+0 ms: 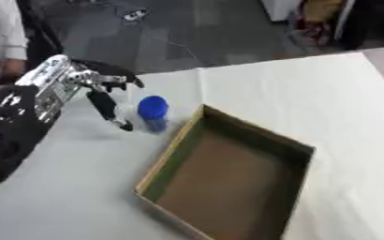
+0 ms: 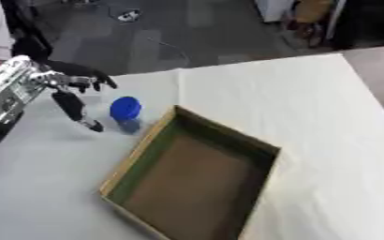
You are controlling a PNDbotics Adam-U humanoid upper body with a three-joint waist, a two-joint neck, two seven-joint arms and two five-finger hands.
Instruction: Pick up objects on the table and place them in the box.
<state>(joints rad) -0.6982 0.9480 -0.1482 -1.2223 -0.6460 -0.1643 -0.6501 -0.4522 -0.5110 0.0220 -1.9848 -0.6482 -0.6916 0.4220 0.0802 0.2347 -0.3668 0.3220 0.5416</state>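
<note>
The left robot hand [image 1: 97, 86] is reaching in from the table's left edge, its fingers [image 1: 113, 112] spread and released, close to but not yet around a small clear container with a blue lid [image 1: 152, 112]. The container is standing upright on the white table [image 1: 310, 93], near the far left corner, just beside the left wall of the open cardboard box [image 1: 228, 183]. The box is sitting askew in the middle of the table.
</note>
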